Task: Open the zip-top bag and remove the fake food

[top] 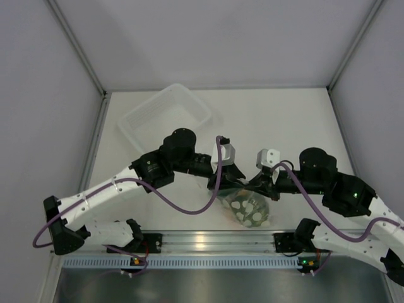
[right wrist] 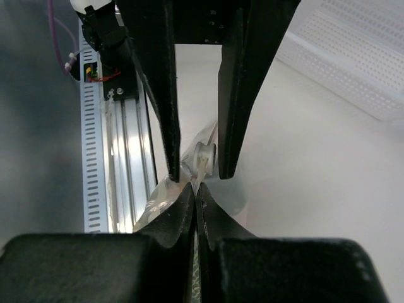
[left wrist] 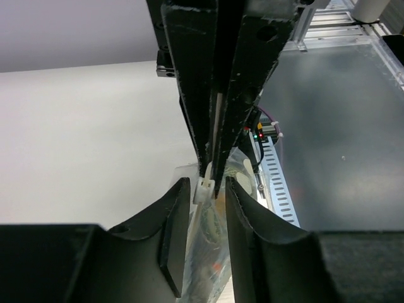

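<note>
White perforated basket (top: 148, 107) far left, white table (top: 284, 120), aluminium rail (top: 208, 241)

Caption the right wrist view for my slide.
Right gripper pinches the zip-top bag; left gripper straddles its white slider.

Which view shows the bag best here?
Top external: the whole bag is in frame, with the fake food visible through it. The left wrist view shows its top edge with the white slider and much of its body below. The right wrist view shows just the zip edge and part of the clear body, close up.
</note>
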Tool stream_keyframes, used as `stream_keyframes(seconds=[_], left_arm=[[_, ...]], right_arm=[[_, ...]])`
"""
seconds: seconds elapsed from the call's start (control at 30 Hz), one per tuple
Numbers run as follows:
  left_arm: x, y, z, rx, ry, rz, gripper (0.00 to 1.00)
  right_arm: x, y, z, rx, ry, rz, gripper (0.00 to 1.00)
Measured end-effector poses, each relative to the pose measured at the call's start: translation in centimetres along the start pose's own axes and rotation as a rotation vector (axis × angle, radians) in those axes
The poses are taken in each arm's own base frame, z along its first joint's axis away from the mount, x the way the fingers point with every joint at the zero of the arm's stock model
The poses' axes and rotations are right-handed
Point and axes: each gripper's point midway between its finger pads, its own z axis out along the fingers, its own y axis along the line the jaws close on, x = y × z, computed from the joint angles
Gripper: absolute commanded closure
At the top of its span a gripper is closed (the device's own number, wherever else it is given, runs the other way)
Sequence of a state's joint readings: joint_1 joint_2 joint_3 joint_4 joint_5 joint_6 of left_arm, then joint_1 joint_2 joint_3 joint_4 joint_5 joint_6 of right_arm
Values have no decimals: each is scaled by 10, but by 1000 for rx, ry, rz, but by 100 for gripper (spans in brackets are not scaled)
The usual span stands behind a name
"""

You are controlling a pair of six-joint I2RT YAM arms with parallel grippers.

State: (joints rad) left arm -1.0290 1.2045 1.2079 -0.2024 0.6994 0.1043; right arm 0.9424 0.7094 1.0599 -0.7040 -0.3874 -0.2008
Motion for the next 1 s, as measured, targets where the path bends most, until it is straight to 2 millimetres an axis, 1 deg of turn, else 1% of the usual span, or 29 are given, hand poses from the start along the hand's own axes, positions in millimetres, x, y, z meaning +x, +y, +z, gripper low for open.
stream_keyframes(seconds=[0.03, 0.1, 0.2, 0.27, 0.37, 0.57, 0.7, 0.9, 1.0], left_arm=[[1, 2, 1, -7, 3, 0, 68], [3, 5, 2, -18, 8, -2, 77], [6, 7, 3, -24, 15, -4, 80], [6, 7, 3, -24, 16, -4, 80], [6, 7, 3, -24, 16, -5, 100], [6, 9, 2, -39, 17, 4, 100], [14, 7, -5, -54, 20, 7, 100], [24, 2, -19, -79, 22, 3, 100], [30, 4, -23, -95, 28, -3, 100]], right_arm=[[0, 1, -1, -3, -3, -1, 100], [-1, 2, -1, -6, -7, -2, 100], [-1, 2, -2, -5, -7, -3, 100], [-1, 2, -2, -5, -6, -2, 100], [-1, 2, -2, -3, -5, -2, 100], [0, -1, -2, 15, -9, -3, 100], [0, -4, -5, 38, -19, -5, 100], [-5, -3, -12, 49, -49, -8, 100], [-6, -3, -17, 66, -58, -7, 100]])
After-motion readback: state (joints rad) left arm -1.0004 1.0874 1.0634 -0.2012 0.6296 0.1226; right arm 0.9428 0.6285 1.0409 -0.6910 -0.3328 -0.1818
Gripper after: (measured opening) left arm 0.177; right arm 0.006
